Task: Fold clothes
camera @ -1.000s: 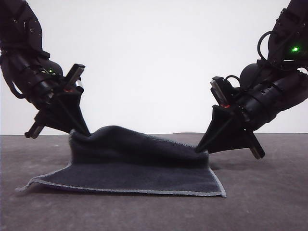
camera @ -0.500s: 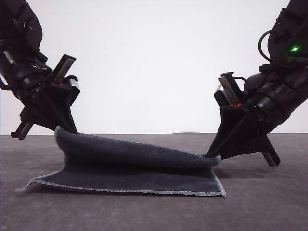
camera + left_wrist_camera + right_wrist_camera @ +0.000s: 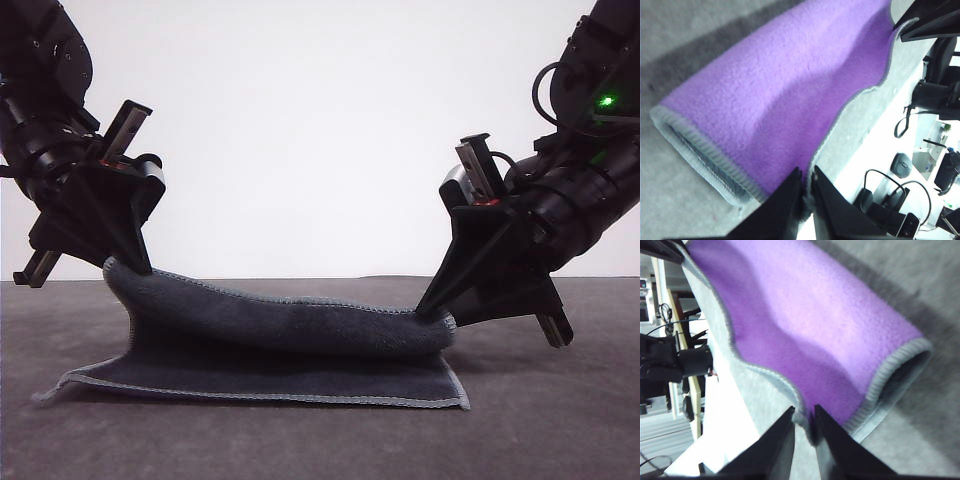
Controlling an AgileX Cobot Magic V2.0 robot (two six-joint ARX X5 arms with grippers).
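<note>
Since the earlier frames, we see both grippers carried toward us with the far edge of the cloth (image 3: 290,325), so the lifted part now curls over the flat part as a thick roll instead of a low hump. Our left gripper (image 3: 140,268) has also climbed a little and swung toward nine o'clock, while the right gripper (image 3: 428,312) has stayed low and close to the tabletop (image 3: 560,420).

From the front, the cloth lies at the middle of the grey tabletop, its near hem flat and edged in light grey stitching. The dark charcoal face shows toward us. The rolled fold runs from ten o'clock at the left gripper down to three o'clock at the right gripper, sagging between them and resting on the flat layer below.

At the left wrist, the two black fingers (image 3: 785,205) are pressed together on the stitched hem of the cloth (image 3: 790,85), and the bright purple face spreads out beyond them toward one o'clock. The folded end shows as an open loop with grey edging at eight o'clock.

At the right wrist, the fingers (image 3: 780,445) likewise pinch the grey hem, with a sliver of fabric between them, and the purple face of the cloth (image 3: 805,315) stretches away toward eleven o'clock.
</note>
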